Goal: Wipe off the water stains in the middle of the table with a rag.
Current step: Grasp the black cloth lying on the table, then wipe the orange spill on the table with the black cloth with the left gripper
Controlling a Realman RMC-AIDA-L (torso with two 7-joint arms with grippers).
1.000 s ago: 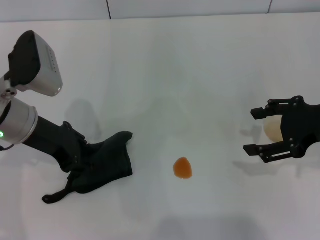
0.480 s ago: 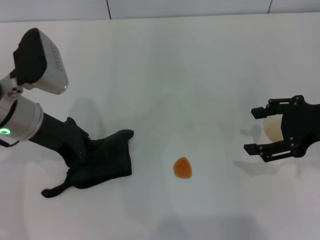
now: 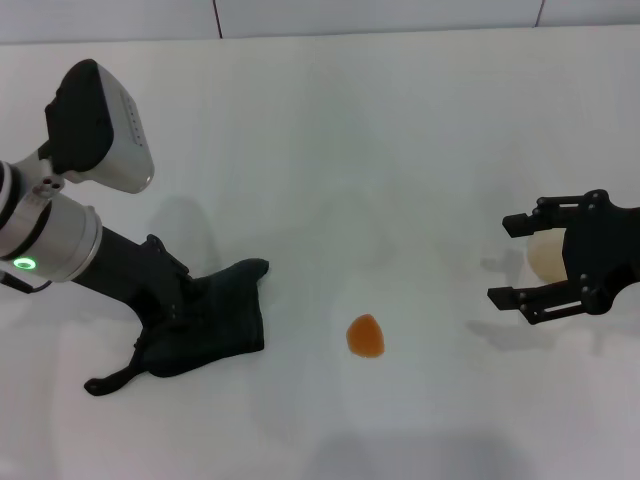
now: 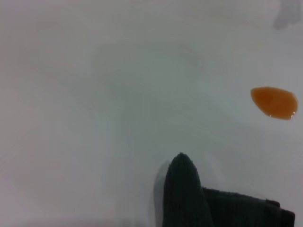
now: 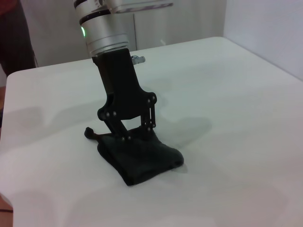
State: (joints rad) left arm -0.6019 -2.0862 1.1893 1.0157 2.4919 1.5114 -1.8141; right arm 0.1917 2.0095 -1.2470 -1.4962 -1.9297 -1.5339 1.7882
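The rag (image 3: 210, 325) lies crumpled on the white table (image 3: 330, 150), left of centre. My left gripper (image 3: 170, 330) presses down into it, and its fingers look closed on the cloth. The right wrist view shows this gripper (image 5: 135, 136) standing in the rag (image 5: 142, 163). The water stain (image 3: 365, 336), a small orange blob, sits to the right of the rag and apart from it. It also shows in the left wrist view (image 4: 274, 102), beyond a fold of the rag (image 4: 189, 198). My right gripper (image 3: 512, 260) hangs open at the right.
A whitish round object sits at the right, between the open fingers of the right gripper. The table's far edge meets a wall (image 3: 380, 15) at the back.
My left arm has leaned to the right. The rag has shifted slightly with it. The right arm and the stain have not moved.
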